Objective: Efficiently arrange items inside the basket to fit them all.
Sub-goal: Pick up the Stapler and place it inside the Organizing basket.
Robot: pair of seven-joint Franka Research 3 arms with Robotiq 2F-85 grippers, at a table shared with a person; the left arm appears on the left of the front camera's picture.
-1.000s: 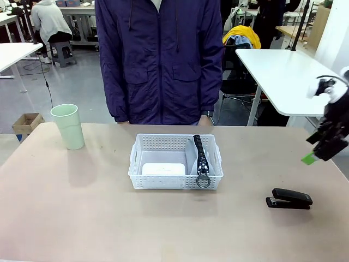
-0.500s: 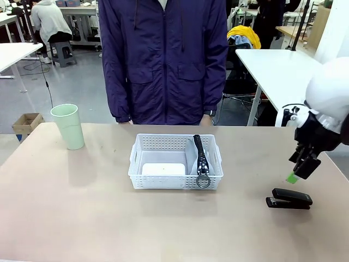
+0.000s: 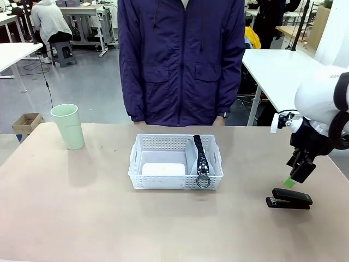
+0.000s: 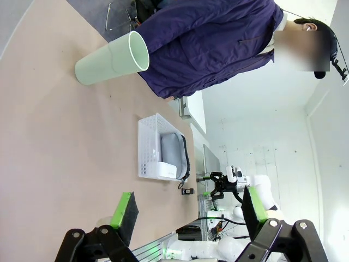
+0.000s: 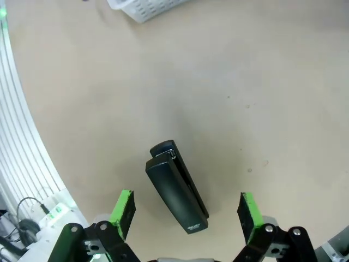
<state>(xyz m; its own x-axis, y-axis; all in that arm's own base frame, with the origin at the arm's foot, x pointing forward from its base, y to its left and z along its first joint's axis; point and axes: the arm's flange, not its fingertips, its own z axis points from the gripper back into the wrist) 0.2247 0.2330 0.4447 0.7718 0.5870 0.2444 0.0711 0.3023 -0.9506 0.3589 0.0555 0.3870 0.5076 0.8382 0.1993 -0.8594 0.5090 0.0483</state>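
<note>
The white perforated basket (image 3: 175,161) sits mid-table with a white flat box (image 3: 163,168) and a grey zip pouch (image 3: 199,155) inside; the pouch's ring hangs over the near rim. A pale green cup (image 3: 67,126) stands upright at the far left. The black stapler (image 3: 289,199) lies on the table at the right. My right gripper (image 3: 295,177) hovers just above it, open; the stapler (image 5: 177,186) lies between and below its fingers, untouched. My left gripper (image 4: 187,210) is open and holds nothing, with the cup (image 4: 113,59) and basket (image 4: 162,147) far ahead of it.
A person in a dark purple jacket (image 3: 182,60) stands at the far edge behind the basket. A cardboard box (image 3: 26,123) sits on the floor at the left, and a white table (image 3: 286,73) stands behind on the right. Bare tabletop lies in front of the basket.
My right gripper has come down and to the left from the right edge to just above the stapler. The person has shifted slightly to the right.
</note>
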